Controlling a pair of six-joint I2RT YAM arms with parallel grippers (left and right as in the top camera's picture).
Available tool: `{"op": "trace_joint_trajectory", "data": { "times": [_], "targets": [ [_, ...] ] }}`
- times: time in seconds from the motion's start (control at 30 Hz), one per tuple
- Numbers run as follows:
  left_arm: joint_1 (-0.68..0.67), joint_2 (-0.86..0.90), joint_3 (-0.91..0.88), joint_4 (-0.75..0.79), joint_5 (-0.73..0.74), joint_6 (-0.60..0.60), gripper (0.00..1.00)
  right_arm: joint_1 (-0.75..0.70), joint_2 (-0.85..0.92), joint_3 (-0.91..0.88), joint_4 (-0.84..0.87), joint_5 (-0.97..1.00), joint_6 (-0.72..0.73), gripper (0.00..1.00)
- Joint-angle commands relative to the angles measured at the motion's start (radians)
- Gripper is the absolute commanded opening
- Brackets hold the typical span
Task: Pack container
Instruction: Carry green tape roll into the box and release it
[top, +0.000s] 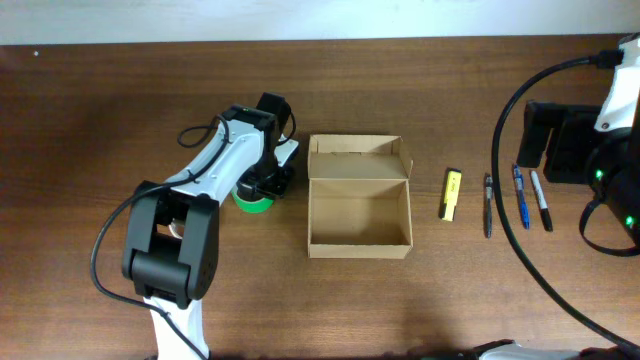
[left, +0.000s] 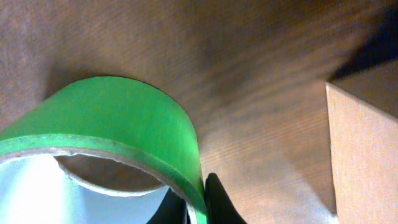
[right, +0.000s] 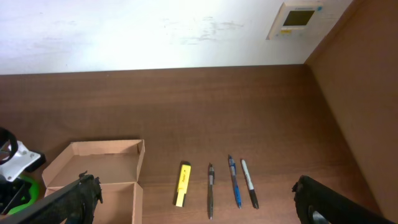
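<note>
One small, open tan cardboard box (top: 359, 215) sits mid-table, likely light, thin-walled and crushable, best steadied by a side wall; the left gripper (top: 265, 185) pinches the green tape roll (top: 250, 200) beside it, the right gripper (right: 199, 205) gapes wide.

On the bench (top: 100, 120) there is one cardboard box (top: 360, 215), one roll of green tape (top: 252, 202) and one yellow highlighter (top: 452, 194). There are three writing tools in a row: a grey pen (top: 488, 205), a blue pen (top: 521, 197) and a black pen (top: 541, 200).
</note>
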Motion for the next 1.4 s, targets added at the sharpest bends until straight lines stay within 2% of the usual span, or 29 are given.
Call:
{"op": "trace_joint_trajectory", "data": {
  "times": [0.0,0.1,0.2,0.3,0.43,0.73,0.93,1.13,1.37],
  "targets": [
    [0.002,-0.119,0.106,-0.055,-0.031,-0.01,0.02,0.008,-0.011,-0.005,-0.006,-0.005,0.004,0.99],
    [0.002,-0.254,0.262,-0.14,-0.055,-0.011,0.02,0.008,-0.011,-0.005,-0.006,-0.005,0.004,0.99],
    [0.002,-0.356,0.356,-0.145,-0.065,-0.028,0.02,0.008,-0.011,-0.005,-0.006,-0.005,0.004,0.99],
    [0.0,-0.441,0.387,-0.089,-0.068,-0.061,0.02,0.008,-0.012,-0.005,-0.006,-0.005,0.004,0.99],
    [-0.037,-0.484,0.387,-0.036,0.007,-0.067,0.02,0.008,-0.021,0.0,-0.006,-0.005,0.004,0.99],
    [-0.242,-0.35,0.386,0.014,0.056,-0.075,0.02,0.008,-0.097,0.076,-0.006,-0.005,0.004,0.99],
    [-0.385,-0.201,0.386,0.051,0.161,-0.076,0.02,0.008,-0.129,0.076,-0.006,-0.001,0.004,0.99],
    [-0.506,-0.087,0.385,-0.031,0.201,-0.078,0.02,0.008,-0.127,0.075,-0.006,0.002,0.004,0.99],
    [-0.556,-0.071,0.357,-0.121,0.197,-0.024,0.01,0.008,-0.127,0.075,-0.006,0.002,-0.011,0.99]
  ]
}}
